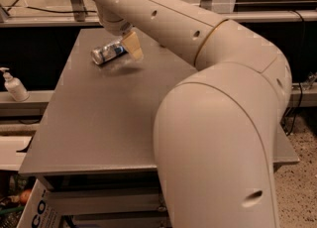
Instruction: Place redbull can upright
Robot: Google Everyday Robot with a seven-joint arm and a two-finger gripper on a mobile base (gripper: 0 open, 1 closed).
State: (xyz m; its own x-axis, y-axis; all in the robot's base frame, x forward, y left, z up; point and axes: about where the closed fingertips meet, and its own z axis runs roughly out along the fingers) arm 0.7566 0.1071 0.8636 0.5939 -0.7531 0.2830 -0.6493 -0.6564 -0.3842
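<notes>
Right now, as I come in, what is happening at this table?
The robot's arm stretches over the grey table toward its far left corner. The redbull can lies there on its side, so it is not yet upright. The gripper hangs just to the right of the can, very close to it; I cannot tell whether they touch. A pump bottle stands on a ledge left of the table.

grey flat table (99, 118) | white plastic pump bottle (14, 86) on a ledge left of it | gripper (130, 48) above table's far-left part
</notes>
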